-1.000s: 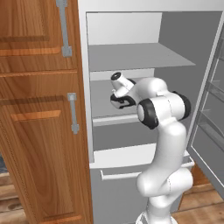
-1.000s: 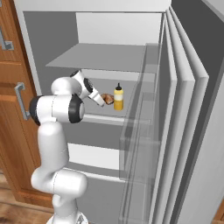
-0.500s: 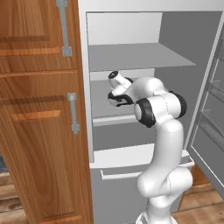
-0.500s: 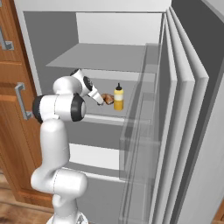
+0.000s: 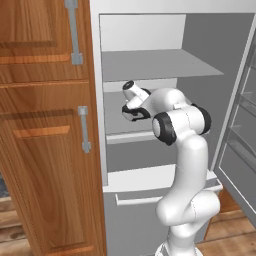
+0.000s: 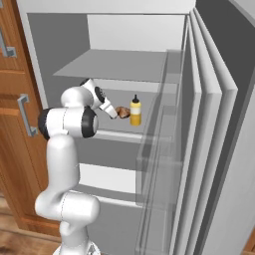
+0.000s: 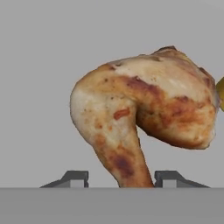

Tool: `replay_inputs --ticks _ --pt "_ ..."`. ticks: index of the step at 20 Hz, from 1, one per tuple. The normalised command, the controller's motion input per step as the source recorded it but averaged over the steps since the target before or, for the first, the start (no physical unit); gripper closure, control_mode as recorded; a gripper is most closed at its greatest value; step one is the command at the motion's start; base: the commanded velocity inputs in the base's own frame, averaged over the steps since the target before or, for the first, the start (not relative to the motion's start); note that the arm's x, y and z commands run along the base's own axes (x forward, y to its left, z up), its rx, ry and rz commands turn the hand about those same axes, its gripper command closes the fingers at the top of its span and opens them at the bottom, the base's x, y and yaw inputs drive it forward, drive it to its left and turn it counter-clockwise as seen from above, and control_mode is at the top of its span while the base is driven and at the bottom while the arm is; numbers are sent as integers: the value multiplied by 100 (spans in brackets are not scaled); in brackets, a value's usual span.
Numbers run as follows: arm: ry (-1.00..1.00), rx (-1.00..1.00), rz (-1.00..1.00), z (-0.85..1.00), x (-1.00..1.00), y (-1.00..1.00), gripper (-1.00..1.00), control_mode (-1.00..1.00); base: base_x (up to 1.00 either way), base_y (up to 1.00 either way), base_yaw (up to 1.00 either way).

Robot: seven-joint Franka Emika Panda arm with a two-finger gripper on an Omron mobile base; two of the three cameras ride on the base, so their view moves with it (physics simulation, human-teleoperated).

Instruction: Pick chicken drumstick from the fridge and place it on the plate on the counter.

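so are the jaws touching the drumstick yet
Cannot tell. In the hand view the chicken drumstick has its narrow end dropping between the two fingertips, with grey showing on both sides, but the bottom band hides where any contact would be.

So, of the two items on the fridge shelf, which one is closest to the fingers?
The golden-brown chicken drumstick, sitting between the fingers; the yellow bottle stands beyond it.

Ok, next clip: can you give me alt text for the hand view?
A golden-brown chicken drumstick looms close against the plain grey inside of the fridge, its narrow end pointing down between the two dark fingertips of the open claw. A sliver of a yellow item peeks in beside it.
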Motion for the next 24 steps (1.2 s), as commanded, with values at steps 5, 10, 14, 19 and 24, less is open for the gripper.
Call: replay_inputs --ticks 5,10,14,19,24 --pt "0 2 -2 -86 0 -65 100 -100 0 0 0" --pt "-1 5 -3 -79 0 -62 100 -100 0 0 0" --pt "-19 5 -4 -34 -29 -35 100 -100 0 0 0" --pt "-26 0 -2 -1 -47 -2 100 -100 0 0 0" --pt "-26 -7 0 1 -63 9 100 -100 0 0 0"
